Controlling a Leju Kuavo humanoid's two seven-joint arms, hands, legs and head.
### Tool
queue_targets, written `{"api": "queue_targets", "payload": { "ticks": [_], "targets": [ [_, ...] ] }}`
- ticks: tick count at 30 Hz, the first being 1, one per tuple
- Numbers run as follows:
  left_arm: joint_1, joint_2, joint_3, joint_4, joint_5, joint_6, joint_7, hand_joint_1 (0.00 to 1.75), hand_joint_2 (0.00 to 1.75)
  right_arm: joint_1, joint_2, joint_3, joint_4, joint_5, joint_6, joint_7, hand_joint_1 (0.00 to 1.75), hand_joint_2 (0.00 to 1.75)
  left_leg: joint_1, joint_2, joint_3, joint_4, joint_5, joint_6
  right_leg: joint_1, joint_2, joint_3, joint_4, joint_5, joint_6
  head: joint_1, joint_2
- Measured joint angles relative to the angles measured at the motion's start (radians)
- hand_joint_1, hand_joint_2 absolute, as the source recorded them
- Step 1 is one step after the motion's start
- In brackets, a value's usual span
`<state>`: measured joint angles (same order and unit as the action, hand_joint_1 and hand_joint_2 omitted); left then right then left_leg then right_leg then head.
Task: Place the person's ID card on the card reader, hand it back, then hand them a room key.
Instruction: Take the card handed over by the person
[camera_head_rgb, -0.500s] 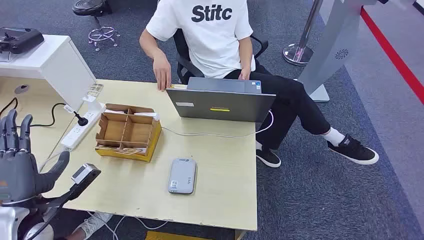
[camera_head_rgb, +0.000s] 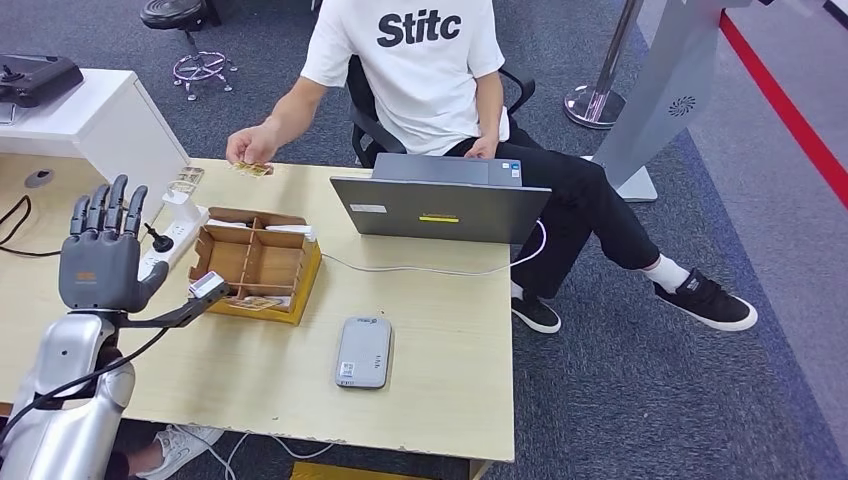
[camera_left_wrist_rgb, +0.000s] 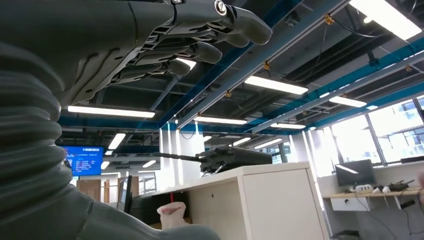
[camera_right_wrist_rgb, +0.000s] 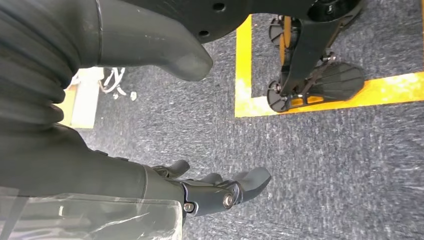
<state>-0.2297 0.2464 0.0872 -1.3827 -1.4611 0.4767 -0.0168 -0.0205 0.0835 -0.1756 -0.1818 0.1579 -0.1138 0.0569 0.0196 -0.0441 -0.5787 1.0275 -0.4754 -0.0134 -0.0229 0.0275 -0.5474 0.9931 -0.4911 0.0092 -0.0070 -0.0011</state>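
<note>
ID card: we see a small yellowish card pinched in the person's hand, held just above the far edge of the bench, beyond the wooden box. Its face is too small for us to read.

Card reader: we record a flat grey device lying on the bench, nearer our side than the laptop, well apart from the card.

Left hand: we hold it raised above the left part of the bench, back toward the head camera, fingers straight, pointing up and spread apart, holding nothing. In the left wrist view the same fingers reach out against ceiling lights.

Right hand: in the right wrist view we see it hanging over dark carpet with a yellow floor line, fingers loosely extended and nothing in them.

Wooden box: we note a divided tray on the bench between the left hand and the laptop; small cards lie along its near edge.

Laptop: open, its lid back facing us, in front of the seated person.

Power strip: white, beside the box, with a black plug in it.
</note>
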Motion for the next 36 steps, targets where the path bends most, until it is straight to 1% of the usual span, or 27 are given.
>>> {"api": "queue_targets", "payload": {
  "ticks": [5,11,12,15,16,21,30,36],
  "targets": [
    [-0.038,-0.002,-0.032,0.055,-0.032,0.032,0.015,0.00,1.75,0.001,-0.001,-0.001,0.002,0.013,-0.005,0.060,0.00,1.75,0.000,0.000,-0.001,0.000,0.000,0.000,0.000,0.000,0.000,0.000,0.000,0.000,0.000,0.000],
    [-0.034,-0.021,-0.076,0.055,-0.042,0.098,0.023,0.00,1.75,-0.001,-0.001,0.022,0.004,0.085,-0.004,0.067,0.00,1.75,0.000,0.001,-0.001,0.000,0.000,0.000,0.000,0.000,0.000,0.000,0.000,0.000,0.000,0.000],
    [-0.028,-0.024,-0.082,0.050,-0.041,0.105,0.023,0.05,1.75,-0.001,0.000,0.029,0.004,0.096,-0.004,0.064,0.00,1.75,0.000,0.001,-0.001,0.000,0.000,0.000,0.000,0.000,0.000,0.000,0.000,0.000,0.000,0.000],
    [-0.008,-0.033,-0.094,0.036,-0.036,0.127,0.023,1.36,1.75,-0.003,0.001,0.049,0.004,0.121,-0.002,0.043,0.00,1.75,0.000,0.001,-0.001,0.000,0.000,0.000,0.000,0.000,0.000,0.000,0.000,0.000,0.000,0.000],
    [-0.002,-0.036,-0.096,0.032,-0.031,0.134,0.023,1.75,1.75,-0.003,0.002,0.055,0.004,0.127,0.000,0.036,0.00,1.75,0.000,0.001,-0.001,0.000,0.000,0.000,0.000,0.000,0.000,0.000,0.000,0.000,0.000,0.000],
    [0.009,-0.044,-0.097,0.019,-0.001,0.154,0.014,1.75,1.75,-0.004,0.005,0.076,0.004,0.143,-0.002,0.029,0.00,1.75,0.000,0.000,-0.001,0.000,0.000,0.000,0.000,0.000,-0.001,0.000,0.000,-0.001,0.000,0.000],
    [0.003,-0.060,-0.097,0.018,0.019,0.176,0.002,1.75,1.75,-0.002,0.005,0.080,0.005,0.132,-0.021,0.071,0.00,1.75,0.000,0.000,-0.001,0.000,0.001,0.000,0.000,-0.001,0.000,0.000,0.001,0.000,0.000,0.000],
    [-0.011,-0.080,-0.097,0.018,0.023,0.183,-0.004,1.75,1.75,-0.001,0.005,0.079,0.005,0.128,-0.023,0.086,0.00,1.75,0.000,0.000,-0.001,0.000,0.001,0.000,0.000,0.000,-0.001,0.000,0.001,0.000,0.000,0.000]
  ]
}}
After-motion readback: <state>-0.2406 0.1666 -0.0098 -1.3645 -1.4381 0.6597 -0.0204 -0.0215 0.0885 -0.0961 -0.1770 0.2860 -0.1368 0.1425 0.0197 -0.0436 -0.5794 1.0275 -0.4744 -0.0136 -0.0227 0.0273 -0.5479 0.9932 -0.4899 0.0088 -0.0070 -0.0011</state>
